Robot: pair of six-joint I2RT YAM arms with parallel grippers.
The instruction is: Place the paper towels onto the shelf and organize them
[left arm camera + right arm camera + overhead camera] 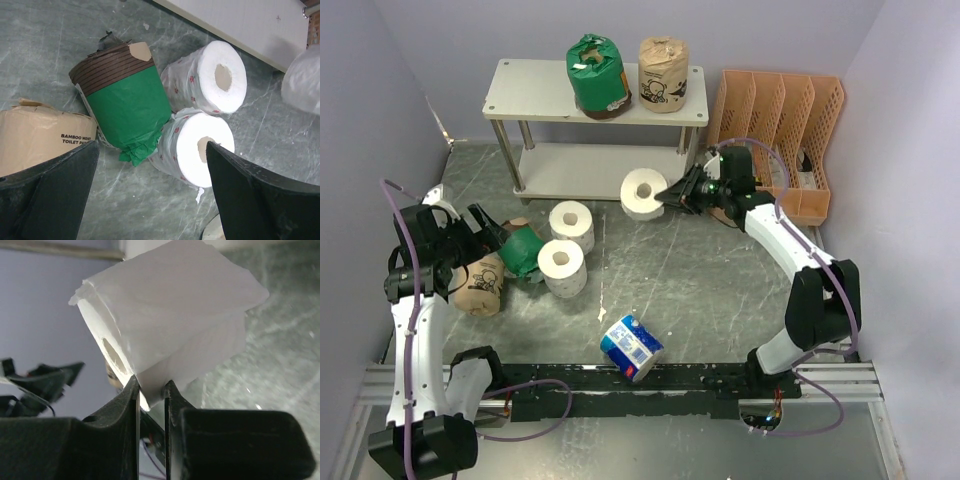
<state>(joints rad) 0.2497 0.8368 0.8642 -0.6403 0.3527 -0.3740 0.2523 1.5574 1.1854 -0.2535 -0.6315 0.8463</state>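
Tabletop (720,290); right pincer (670,197) tight on roll (642,192)

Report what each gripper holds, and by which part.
Right gripper: a bare white roll, pinched by its edge beside the core hole. Left gripper: open, holding nothing.

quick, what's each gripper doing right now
left gripper: open, holding nothing.
right gripper: shut on a bare white roll.
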